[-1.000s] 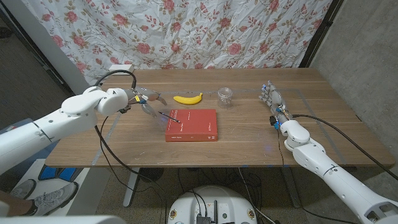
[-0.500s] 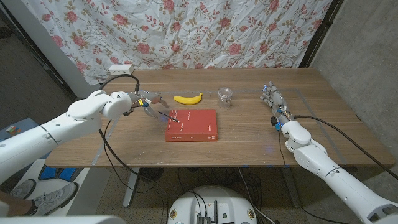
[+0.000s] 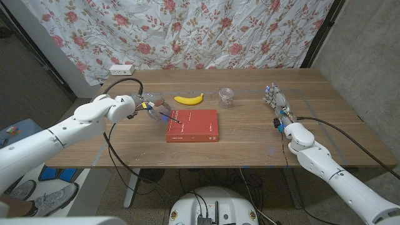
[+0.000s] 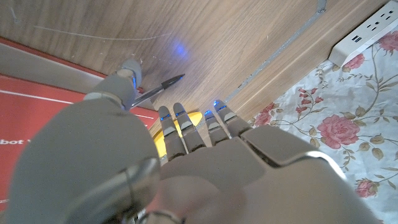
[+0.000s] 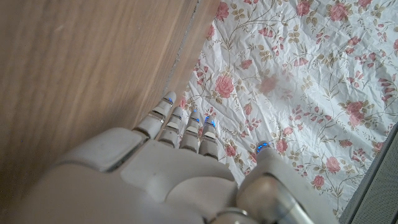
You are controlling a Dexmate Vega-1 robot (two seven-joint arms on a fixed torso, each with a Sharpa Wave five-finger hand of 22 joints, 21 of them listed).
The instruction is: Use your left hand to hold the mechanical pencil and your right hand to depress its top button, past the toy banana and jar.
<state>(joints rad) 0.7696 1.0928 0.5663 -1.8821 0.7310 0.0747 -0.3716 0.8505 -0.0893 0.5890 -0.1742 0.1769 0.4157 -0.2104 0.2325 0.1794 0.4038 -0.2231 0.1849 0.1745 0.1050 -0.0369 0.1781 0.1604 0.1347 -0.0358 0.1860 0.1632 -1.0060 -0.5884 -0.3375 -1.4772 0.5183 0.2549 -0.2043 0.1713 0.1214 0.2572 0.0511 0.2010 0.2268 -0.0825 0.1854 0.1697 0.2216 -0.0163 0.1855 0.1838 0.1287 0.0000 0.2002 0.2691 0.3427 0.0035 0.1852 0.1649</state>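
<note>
Mechanical pencil (image 3: 169,115) thin and small in head view, top button too small to make out; upper end hidden among fingers of left hand (image 3: 150,104). In left wrist view, only pencil (image 4: 155,88) tip end visible, rest hidden behind thumb; grip contact cannot be told. Toy banana (image 4: 186,122) mostly hidden behind fingers (image 4: 183,134), just a yellow sliver. Red book (image 4: 37,118) cut off by picture's edge and covered by blurred back of hand. Power strip (image 4: 370,31) cut off at corner. Jar (image 3: 226,96) clear, contents too small to tell. Right hand (image 5: 161,168) cut off at edge, close and blurred, palm side hidden.
</note>
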